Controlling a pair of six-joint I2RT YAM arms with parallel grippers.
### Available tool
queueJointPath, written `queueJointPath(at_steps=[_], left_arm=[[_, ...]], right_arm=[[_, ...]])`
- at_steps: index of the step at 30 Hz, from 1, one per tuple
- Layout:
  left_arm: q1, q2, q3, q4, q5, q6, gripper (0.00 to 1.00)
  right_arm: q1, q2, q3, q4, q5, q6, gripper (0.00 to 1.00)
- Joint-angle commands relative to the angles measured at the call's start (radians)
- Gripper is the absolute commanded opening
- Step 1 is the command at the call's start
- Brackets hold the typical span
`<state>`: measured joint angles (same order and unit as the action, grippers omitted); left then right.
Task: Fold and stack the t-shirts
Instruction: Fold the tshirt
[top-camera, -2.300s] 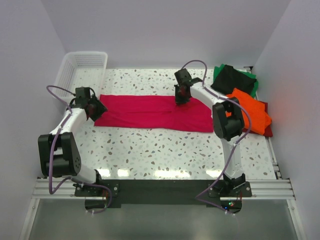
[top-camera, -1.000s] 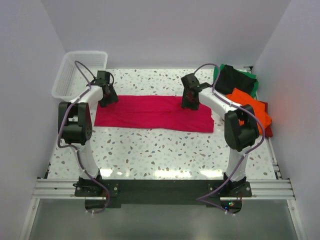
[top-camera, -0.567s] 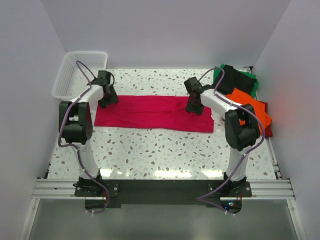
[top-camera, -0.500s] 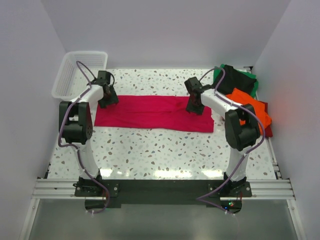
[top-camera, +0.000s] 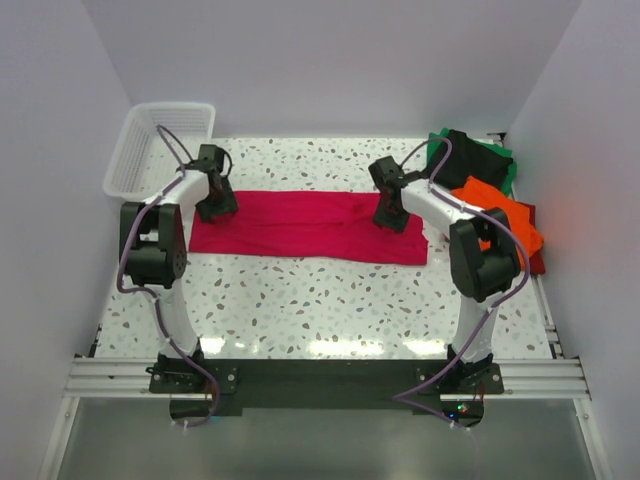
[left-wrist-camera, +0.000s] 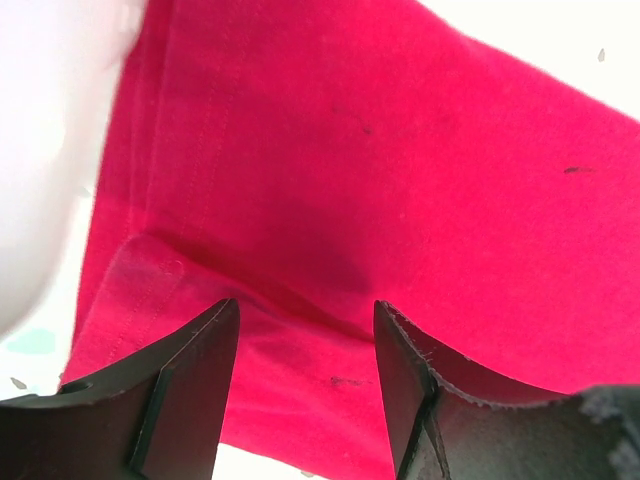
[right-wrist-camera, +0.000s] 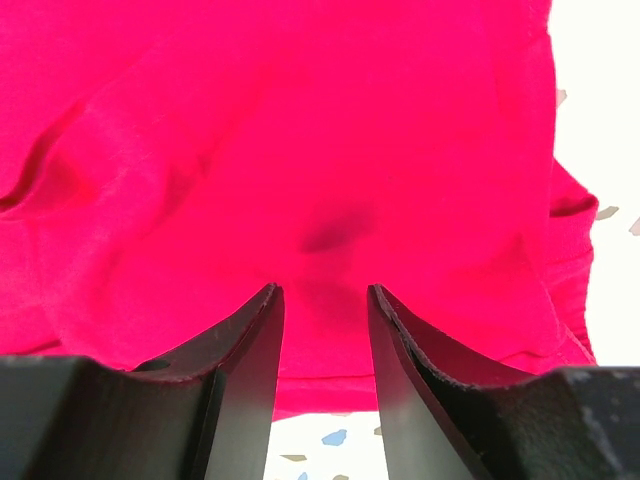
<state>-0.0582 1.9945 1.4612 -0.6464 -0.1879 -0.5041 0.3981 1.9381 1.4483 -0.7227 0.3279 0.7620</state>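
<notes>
— Crimson-pink t-shirt (top-camera: 305, 226)?
— Laid flat as a long band across the middle of the top view, left to right, on the speckled table (top-camera: 320, 300).

— Left gripper (top-camera: 217, 203)?
— At the band's left end, by its upper edge. From the left wrist view: spread apart, with red cloth and a slanting crease beneath the gap and nothing pinched. Touching the cloth or just above it, impossible to tell.

— Right gripper (top-camera: 390, 215)?
— Over the right part of the band, toward its upper edge. From the right wrist view: parted as well, with a narrower gap, rumpled red cloth filling most of the frame and nothing clamped.

— Other shirts?
— Heaped at the right edge of the top view. Black t-shirt (top-camera: 465, 155) over green t-shirt (top-camera: 510, 172) at the upper right. Orange t-shirt (top-camera: 500, 218) just below, on top of a dark red t-shirt (top-camera: 536, 263) showing at the heap's lower right.

— Anything else?
— White mesh basket (top-camera: 160, 140) in the upper left corner, right up against the band's upper left corner.
</notes>
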Motion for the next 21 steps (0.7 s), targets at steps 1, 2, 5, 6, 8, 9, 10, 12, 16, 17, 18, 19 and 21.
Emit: queueJointPath(at_steps=[1, 2, 5, 6, 8, 9, 10, 12, 16, 17, 18, 19, 21], left_arm=[[-0.034, 0.015, -0.03, 0.011, -0.041, -0.01, 0.61], [-0.04, 0.012, -0.038, 0.019, -0.044, -0.01, 0.61], [-0.064, -0.006, -0.062, 0.044, -0.062, -0.011, 0.62], [-0.071, -0.005, -0.065, 0.044, -0.064, -0.014, 0.62], [-0.078, 0.006, -0.065, 0.042, -0.076, -0.016, 0.62], [-0.087, 0.01, -0.07, 0.042, -0.079, -0.016, 0.62], [-0.088, 0.019, -0.07, 0.044, -0.081, -0.017, 0.62], [-0.092, 0.026, -0.076, 0.044, -0.081, -0.024, 0.62], [-0.095, 0.035, -0.085, 0.051, -0.084, -0.025, 0.63], [-0.095, 0.036, -0.085, 0.05, -0.085, -0.025, 0.63], [-0.095, 0.038, -0.082, 0.047, -0.085, -0.025, 0.63], [-0.097, 0.041, -0.082, 0.044, -0.085, -0.025, 0.63], [-0.097, 0.043, -0.081, 0.034, -0.087, -0.025, 0.63]], right_arm=[[-0.008, -0.059, -0.043, -0.006, 0.069, 0.068, 0.43], [-0.007, -0.073, -0.064, 0.003, 0.088, 0.072, 0.43], [-0.008, -0.1, -0.081, 0.023, 0.099, 0.074, 0.43], [-0.008, -0.097, -0.08, 0.014, 0.099, 0.074, 0.43], [-0.01, -0.084, -0.08, 0.011, 0.092, 0.085, 0.44], [-0.013, -0.08, -0.081, 0.012, 0.083, 0.089, 0.44], [-0.012, -0.077, -0.083, 0.017, 0.079, 0.091, 0.45], [-0.016, -0.065, -0.083, 0.025, 0.076, 0.088, 0.48], [-0.021, -0.041, -0.059, 0.028, 0.069, 0.047, 0.59], [-0.025, -0.036, -0.052, 0.029, 0.063, 0.04, 0.61], [-0.031, -0.031, -0.049, 0.028, 0.056, 0.04, 0.61], [-0.034, -0.019, -0.048, 0.032, 0.047, 0.036, 0.62], [-0.05, -0.004, -0.042, 0.035, 0.02, 0.037, 0.63]])
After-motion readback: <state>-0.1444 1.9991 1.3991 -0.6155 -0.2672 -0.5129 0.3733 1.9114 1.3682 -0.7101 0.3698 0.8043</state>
